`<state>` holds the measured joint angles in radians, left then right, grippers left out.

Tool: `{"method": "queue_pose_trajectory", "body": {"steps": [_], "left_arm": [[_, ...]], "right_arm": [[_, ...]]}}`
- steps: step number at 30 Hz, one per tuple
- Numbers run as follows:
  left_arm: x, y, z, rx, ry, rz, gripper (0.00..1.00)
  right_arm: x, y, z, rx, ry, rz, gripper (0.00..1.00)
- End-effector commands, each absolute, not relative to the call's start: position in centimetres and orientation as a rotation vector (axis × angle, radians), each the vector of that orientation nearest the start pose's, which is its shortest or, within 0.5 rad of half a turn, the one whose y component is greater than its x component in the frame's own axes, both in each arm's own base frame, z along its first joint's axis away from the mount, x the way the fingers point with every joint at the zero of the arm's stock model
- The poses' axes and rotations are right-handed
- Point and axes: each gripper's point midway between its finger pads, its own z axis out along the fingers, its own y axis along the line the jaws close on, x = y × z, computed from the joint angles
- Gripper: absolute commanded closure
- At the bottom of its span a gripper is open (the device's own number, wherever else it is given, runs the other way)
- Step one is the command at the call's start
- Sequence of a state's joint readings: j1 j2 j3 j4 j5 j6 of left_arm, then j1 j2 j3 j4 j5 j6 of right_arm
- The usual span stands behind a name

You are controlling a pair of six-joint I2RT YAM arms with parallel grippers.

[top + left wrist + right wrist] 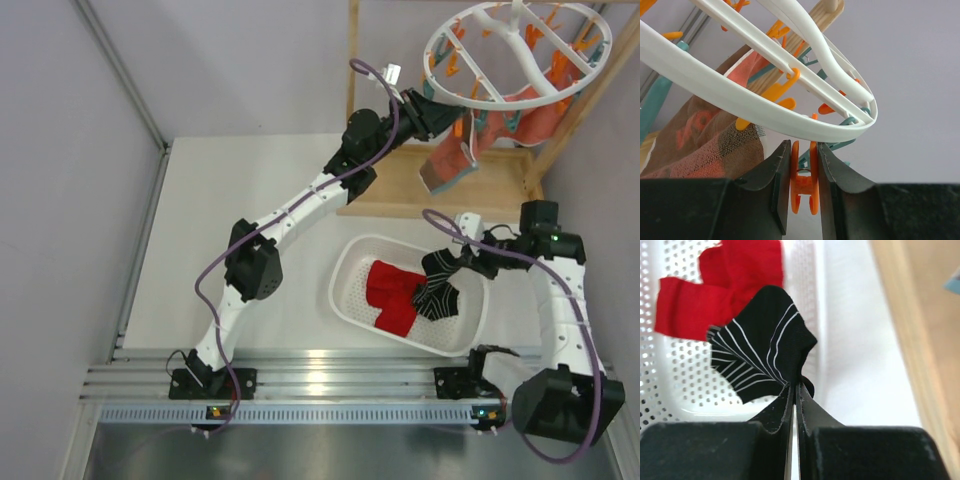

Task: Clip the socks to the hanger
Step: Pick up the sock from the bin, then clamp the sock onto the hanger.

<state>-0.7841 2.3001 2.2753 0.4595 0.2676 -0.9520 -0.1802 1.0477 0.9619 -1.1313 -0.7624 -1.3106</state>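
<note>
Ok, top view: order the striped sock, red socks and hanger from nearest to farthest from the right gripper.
1. Striped sock: pinched in the right gripper.
2. Red socks: left of it, in the basket.
3. Hanger: high at the back.

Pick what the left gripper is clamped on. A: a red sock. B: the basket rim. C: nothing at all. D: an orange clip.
D: in the left wrist view the left gripper presses on both sides of an orange clip dangling under the hanger.
</note>
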Motion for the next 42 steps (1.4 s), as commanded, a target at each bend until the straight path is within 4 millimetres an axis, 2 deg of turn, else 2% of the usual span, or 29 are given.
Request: {"method": "queue_pose_trajectory", "body": {"steps": [1,3,4,6,7,9,10,12,13,15,16,17,18,21,22,32,37,42], "left_arm": [[40.2,-51.8,46.0,0.197,1.28,-1.7,1.0],[40.1,-51.8,46.0,0.206,1.28,-1.704,1.0],[40.1,-51.8,45.8,0.209,1.284,-1.704,1.0],[39.9,-51.8,45.8,0.22,1.284,-1.703,1.0],[39.9,-51.8,45.8,0.224,1.284,-1.703,1.0],[39.6,-51.9,45.7,0.243,1.278,-1.708,1.0],[39.5,-51.9,45.6,0.249,1.277,-1.711,1.0],[39.1,-51.9,45.7,0.267,1.269,-1.725,1.0],[39.0,-52.0,45.6,0.273,1.27,-1.729,1.0],[38.3,-51.9,45.9,0.309,1.23,-1.75,1.0],[38.0,-51.8,46.2,0.332,1.196,-1.761,1.0],[37.6,-51.8,46.2,0.356,1.176,-1.77,1.0],[36.9,-51.9,46.4,0.394,1.163,-1.785,1.0],[36.4,-51.9,46.2,0.425,1.149,-1.795,1.0],[36.3,-52.0,46.1,0.437,1.148,-1.794,1.0],[36.4,-52.3,45.2,0.478,1.125,-1.771,1.0],[36.7,-52.3,44.9,0.466,1.121,-1.761,1.0],[37.1,-52.3,45.0,0.445,1.109,-1.753,1.0]], "right_arm": [[23.0,4.8,21.9,-1.306,1.801,0.322,1.0],[23.8,4.0,23.5,-1.258,1.808,0.283,1.0],[24.4,3.6,25.4,-1.242,1.792,0.245,1.0],[25.2,3.0,26.5,-1.22,1.821,0.24,1.0],[25.7,2.6,28.4,-1.234,1.795,0.187,1.0],[26.0,2.3,28.8,-1.258,1.817,0.203,1.0],[26.6,1.9,30.4,-1.276,1.79,0.154,1.0],[27.4,1.6,30.7,-1.297,1.803,0.17,1.0],[27.7,1.5,31.7,-1.313,1.786,0.148,1.0],[28.7,1.2,31.8,-1.323,1.792,0.162,1.0],[28.9,1.2,32.6,-1.332,1.776,0.156,1.0],[29.7,1.0,32.2,-1.332,1.79,0.185,1.0],[30.2,0.9,33.2,-1.331,1.774,0.169,1.0],[31.5,1.0,33.3,-1.319,1.784,0.219,1.0],[31.9,1.0,33.9,-1.331,1.767,0.2,1.0],[32.5,3.4,33.8,-1.507,1.69,0.163,1.0],[32.8,5.0,35.0,-1.464,1.685,0.23,1.0],[33.2,6.2,35.1,-1.405,1.711,0.322,1.0]]}}
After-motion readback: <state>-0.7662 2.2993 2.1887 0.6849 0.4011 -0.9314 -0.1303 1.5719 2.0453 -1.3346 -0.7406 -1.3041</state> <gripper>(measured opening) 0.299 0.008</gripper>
